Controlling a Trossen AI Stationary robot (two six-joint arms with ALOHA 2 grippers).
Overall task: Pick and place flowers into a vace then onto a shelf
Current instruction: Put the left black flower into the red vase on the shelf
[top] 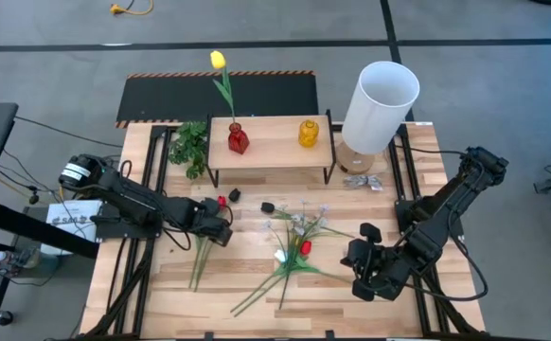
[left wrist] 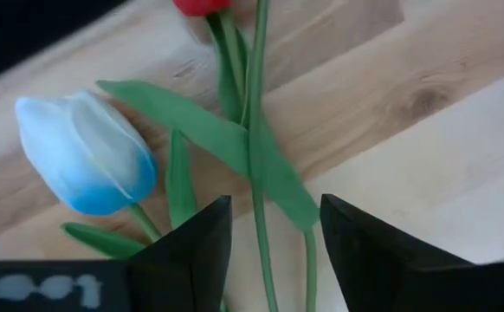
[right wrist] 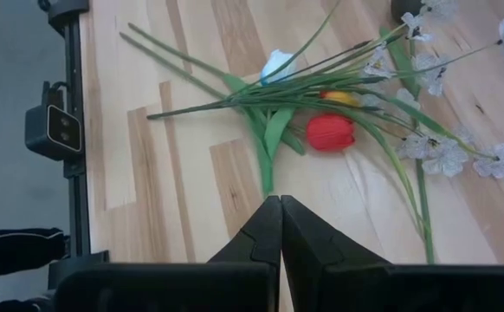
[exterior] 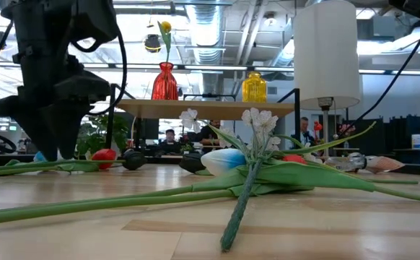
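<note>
tool [right wrist: 280,227] closed, empty | flowers [right wrist: 330,132] heaped on table [right wrist: 183,186] ahead

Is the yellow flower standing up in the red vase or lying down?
Standing up. The yellow flower rises on its stem out of the red vase, which sits on the shelf; the low view shows it upright too.

The shelf [top: 271,142] is set at the back of the worktop [top: 162,294], with two vases [top: 239,139] on it. One flower [top: 222,80] is stood in the left vase. Loose flowers [top: 290,256] are laid before the shelf, between both arms.
</note>
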